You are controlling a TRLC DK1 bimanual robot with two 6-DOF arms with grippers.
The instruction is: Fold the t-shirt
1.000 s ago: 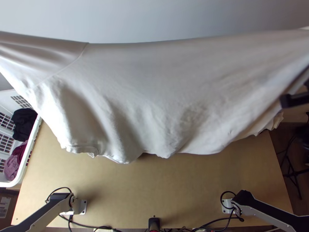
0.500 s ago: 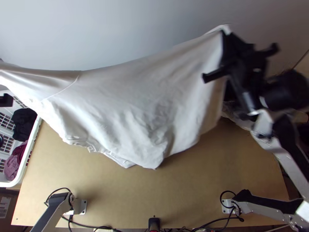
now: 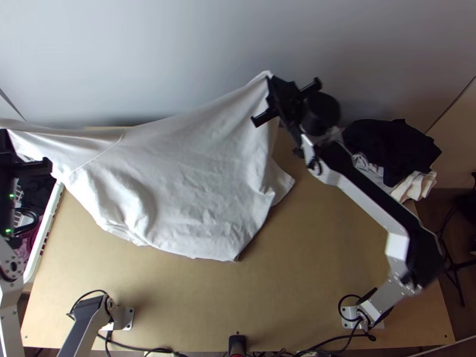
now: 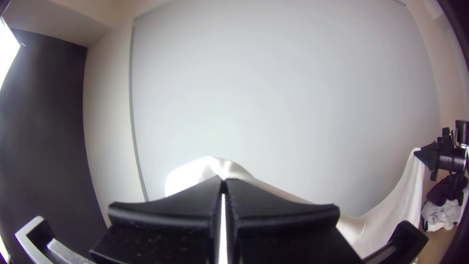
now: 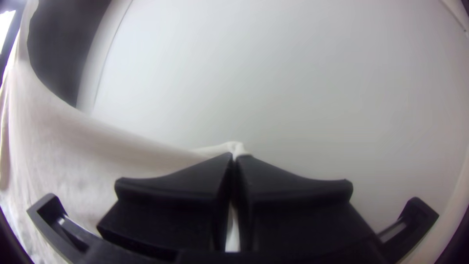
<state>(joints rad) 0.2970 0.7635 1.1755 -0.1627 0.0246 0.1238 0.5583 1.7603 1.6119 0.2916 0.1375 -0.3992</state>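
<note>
The t-shirt [image 3: 178, 184] hung slantwise over the table [image 3: 297, 285] between the two grippers, unfolded and softly creased, no longer stretched across the whole top view as it had been a second before. The right gripper [image 3: 271, 80] had swung inward toward the middle, its fingers pressed together on one upper corner. The left gripper [image 3: 5, 138], now in at the top view's left edge beside the laundry basket [image 3: 43, 238], had its fingers closed on the opposite end. The cloth's upper edge had dropped, uncovering a pile of clothes [image 3: 390, 146] at the far right.
</note>
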